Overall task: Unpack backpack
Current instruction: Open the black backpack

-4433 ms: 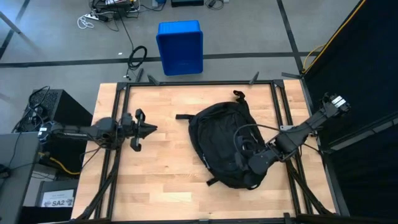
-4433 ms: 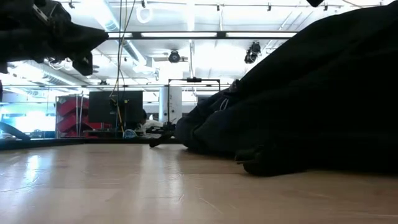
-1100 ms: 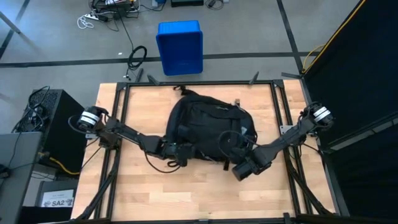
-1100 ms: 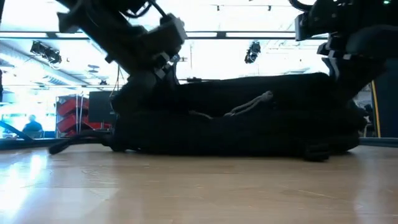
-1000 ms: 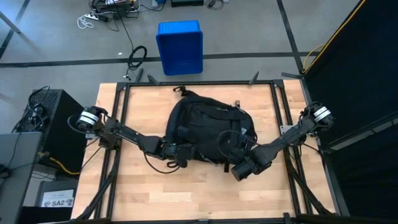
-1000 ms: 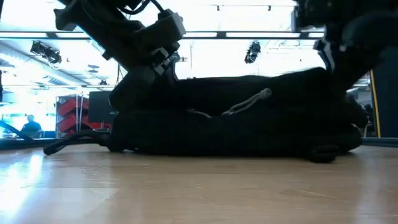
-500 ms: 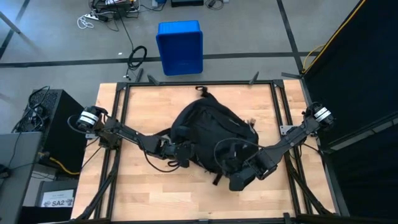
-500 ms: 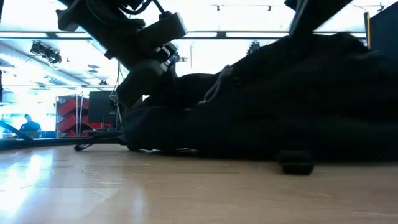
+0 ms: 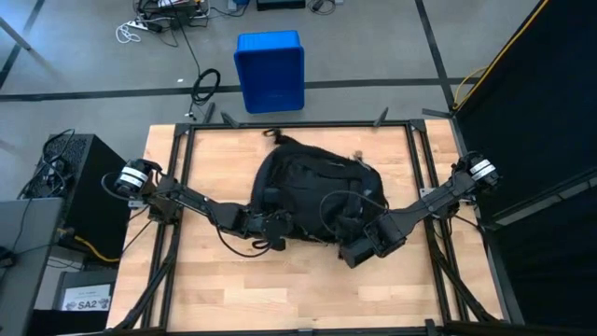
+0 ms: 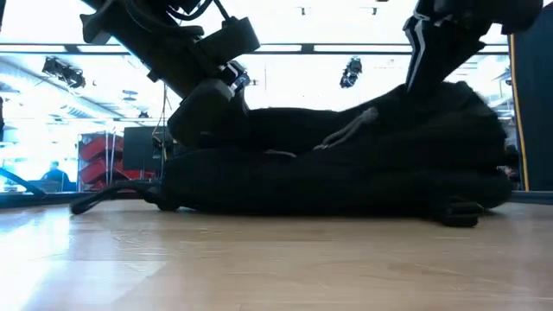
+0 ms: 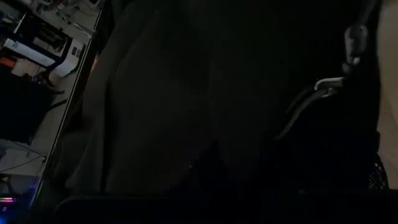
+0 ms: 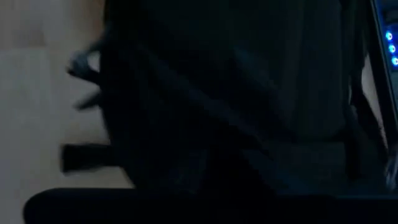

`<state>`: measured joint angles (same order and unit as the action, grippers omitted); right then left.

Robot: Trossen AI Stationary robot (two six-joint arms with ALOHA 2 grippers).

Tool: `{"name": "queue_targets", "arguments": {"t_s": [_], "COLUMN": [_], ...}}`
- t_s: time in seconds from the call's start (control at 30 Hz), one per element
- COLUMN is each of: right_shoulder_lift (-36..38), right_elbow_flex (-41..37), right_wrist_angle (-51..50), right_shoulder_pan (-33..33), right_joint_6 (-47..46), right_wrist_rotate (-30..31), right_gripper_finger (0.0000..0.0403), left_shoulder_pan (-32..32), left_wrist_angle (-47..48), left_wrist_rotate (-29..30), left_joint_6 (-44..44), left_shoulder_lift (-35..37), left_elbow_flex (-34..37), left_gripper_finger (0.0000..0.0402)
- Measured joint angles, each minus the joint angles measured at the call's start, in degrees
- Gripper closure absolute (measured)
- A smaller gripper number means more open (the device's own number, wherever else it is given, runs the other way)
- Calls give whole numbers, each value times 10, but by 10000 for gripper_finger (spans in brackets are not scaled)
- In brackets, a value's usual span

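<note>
Left gripper (image 9: 277,227) sat pressed into the backpack (image 9: 312,191) at its near-left edge, fingers together; we couldn't make out whether any fabric or a zip pull was pinched between them (the wrist view was just dark cloth). Right gripper (image 9: 354,250) was at the near-right edge of the bag, against the fabric; whether its fingers were apart or together we couldn't tell, nor what it had hold of, if anything.

Backpack lay flat around the middle of the worktop (image 9: 215,275), carry loop pointing to the far edge, blue bin (image 9: 270,70) on the floor beyond.

We judged the step as getting the bag opened, nothing out yet. To do it well:
- left should anchor the fabric beside the zip so the bag doesn't slide
- right needs the pull tab itself, not loose cloth
- pull along the zip line, low and steady; lifting just drags the whole soft bag
- watch the loose straps near both wrists
</note>
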<state>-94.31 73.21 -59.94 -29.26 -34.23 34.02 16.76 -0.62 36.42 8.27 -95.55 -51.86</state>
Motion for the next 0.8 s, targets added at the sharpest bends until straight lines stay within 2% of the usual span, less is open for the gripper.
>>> {"name": "queue_targets", "arguments": {"t_s": [0.33, 0.47, 0.6, 0.8], "right_shoulder_lift": [3, 3, -15, -81], "right_elbow_flex": [43, 48, 43, 42], "right_wrist_angle": [47, 146, 265, 291], "right_shoulder_pan": [-35, -49, -52, -27], "right_joint_6": [18, 78, 145, 179], "right_wrist_rotate": [-4, -7, -49, -81], "right_gripper_finger": [350, 350, 342, 303], "left_shoulder_pan": [-2, -2, -3, -3], "left_wrist_angle": [-2, -2, -3, -9], "left_wrist_rotate": [0, 0, 0, 0], "left_joint_6": [-8, -10, -10, -10], "left_shoulder_lift": [0, 0, 0, 0], "left_elbow_flex": [0, 0, 0, 0], "left_gripper_finger": [401, 401, 401, 401]}}
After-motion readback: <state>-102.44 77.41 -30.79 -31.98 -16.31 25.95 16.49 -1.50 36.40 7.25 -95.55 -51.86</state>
